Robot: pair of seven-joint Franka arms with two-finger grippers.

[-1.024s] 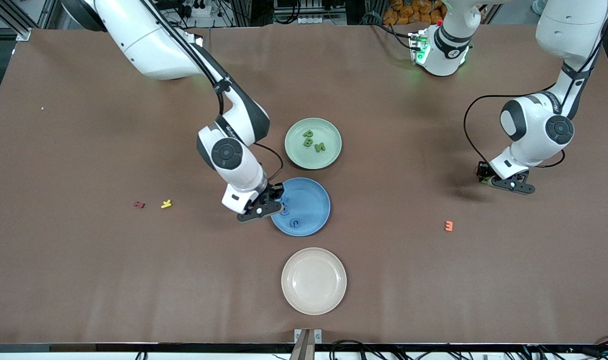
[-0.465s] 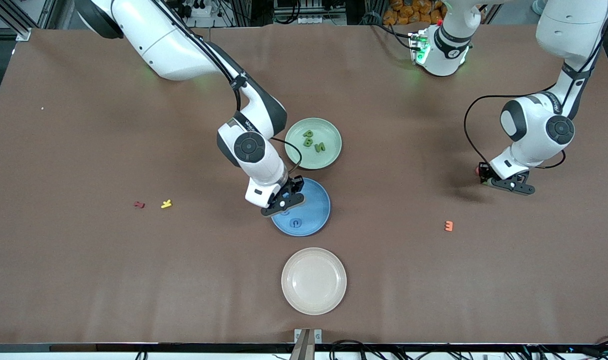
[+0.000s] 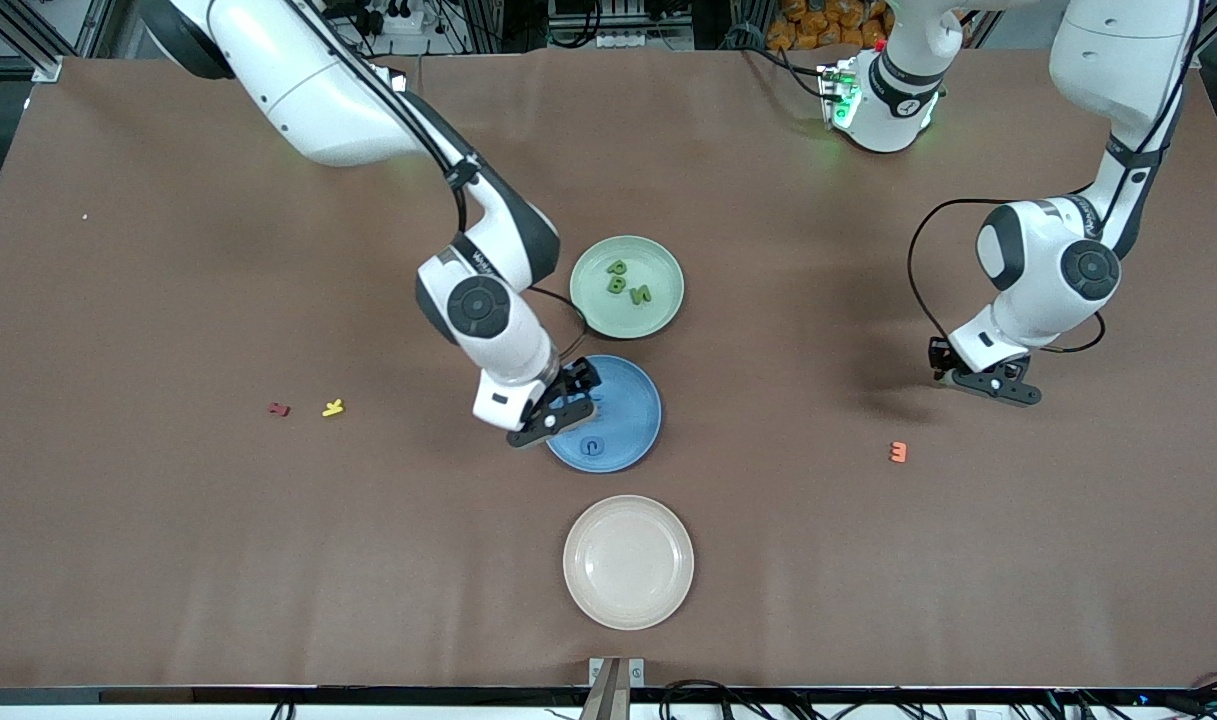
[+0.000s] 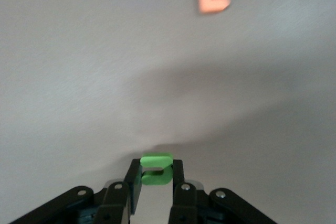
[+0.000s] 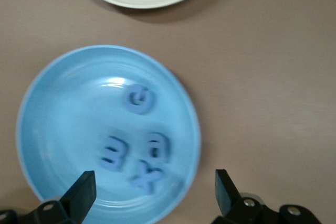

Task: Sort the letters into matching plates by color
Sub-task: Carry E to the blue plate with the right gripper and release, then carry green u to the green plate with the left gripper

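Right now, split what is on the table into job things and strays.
Job:
- blue plate with four blue letters
- green plate with three green letters
- green letter shut in left gripper
- right gripper, open over blue plate

Strays:
- cream plate
- orange letter
- yellow letter
- red letter

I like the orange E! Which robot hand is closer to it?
The left hand, holding a green letter, is up over the table close to the orange E. The right hand is open over the blue plate, much farther away.

brown table point(image 3: 168, 560) holds green plate point(image 3: 627, 286), blue plate point(image 3: 628, 415), cream plate point(image 3: 628, 561), and, seemingly, three stray letters.
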